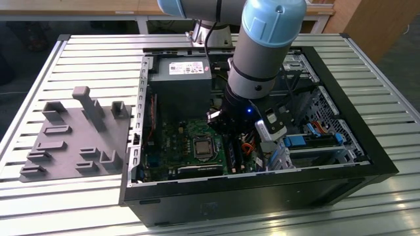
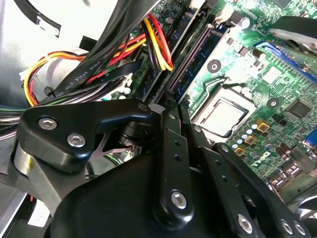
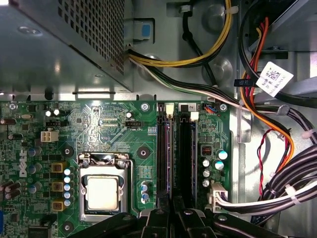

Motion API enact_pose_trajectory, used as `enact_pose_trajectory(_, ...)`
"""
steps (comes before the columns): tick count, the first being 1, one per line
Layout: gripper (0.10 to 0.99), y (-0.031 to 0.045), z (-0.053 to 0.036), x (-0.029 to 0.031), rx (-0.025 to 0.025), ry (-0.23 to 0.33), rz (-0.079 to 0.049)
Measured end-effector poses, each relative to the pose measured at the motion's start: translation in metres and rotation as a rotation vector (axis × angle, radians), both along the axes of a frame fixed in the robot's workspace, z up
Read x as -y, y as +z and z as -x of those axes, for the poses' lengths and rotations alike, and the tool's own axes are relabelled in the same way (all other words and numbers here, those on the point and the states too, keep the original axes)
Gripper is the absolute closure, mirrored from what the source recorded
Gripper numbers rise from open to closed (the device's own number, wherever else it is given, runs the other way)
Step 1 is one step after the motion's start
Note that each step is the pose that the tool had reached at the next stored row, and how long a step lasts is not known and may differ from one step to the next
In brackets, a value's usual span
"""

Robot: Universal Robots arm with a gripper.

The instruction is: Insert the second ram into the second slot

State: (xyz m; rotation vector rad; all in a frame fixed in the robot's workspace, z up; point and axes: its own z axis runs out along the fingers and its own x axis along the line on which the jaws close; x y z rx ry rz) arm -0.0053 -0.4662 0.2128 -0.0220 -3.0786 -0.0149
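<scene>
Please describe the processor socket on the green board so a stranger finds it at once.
Inside the open black computer case, look at the green circuit board. Beside the two long black memory slots sits the processor socket: the board's one square silver metal frame around a pale plate.

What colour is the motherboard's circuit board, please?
Green; the motherboard shows best in the first wrist view.

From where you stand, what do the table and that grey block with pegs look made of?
The table: likely aluminium, going by its silvery, slotted, shiny surface. The grey block: probably plastic, possibly printed; it is matte and uniformly grey, with no glint.
</scene>
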Motion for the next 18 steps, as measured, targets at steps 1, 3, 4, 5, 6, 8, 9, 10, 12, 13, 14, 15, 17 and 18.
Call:
enact_pose_trajectory(1, 0.949, -0.0004, 0.0000, 0.0000, 0.0001, 0.000, 0.000)
enact_pose_trajectory(3, 0.949, -0.0008, 0.0000, 0.0001, 0.0001, 0.000, 0.000)
enact_pose_trajectory(4, 0.949, -0.0011, 0.0000, 0.0002, 0.0001, 0.000, 0.000)
enact_pose_trajectory(5, 0.949, -0.0014, 0.0000, 0.0002, 0.0000, 0.000, 0.000)
enact_pose_trajectory(6, 0.949, -0.0017, 0.0000, 0.0002, 0.0000, 0.000, 0.000)
enact_pose_trajectory(8, 0.949, -0.0024, 0.0000, 0.0003, 0.0001, 0.000, 0.000)
enact_pose_trajectory(9, 0.949, -0.0026, 0.0000, 0.0003, 0.0000, 0.000, 0.000)
enact_pose_trajectory(10, 0.949, -0.0029, 0.0000, 0.0003, 0.0000, 0.000, 0.000)
enact_pose_trajectory(12, 0.949, -0.0033, 0.0000, 0.0003, 0.0000, 0.000, 0.000)
enact_pose_trajectory(13, 0.949, -0.0034, 0.0000, 0.0003, 0.0000, 0.000, 0.000)
enact_pose_trajectory(14, 0.949, -0.0035, 0.0000, 0.0003, 0.0000, 0.000, 0.000)
enact_pose_trajectory(15, 0.949, -0.0037, 0.0000, 0.0003, 0.0000, 0.000, 0.000)
enact_pose_trajectory(17, 0.937, -0.0039, 0.0000, 0.0003, 0.0000, 0.000, 0.000)
enact_pose_trajectory(18, 0.937, -0.0040, 0.0000, 0.0003, 0.0000, 0.000, 0.000)
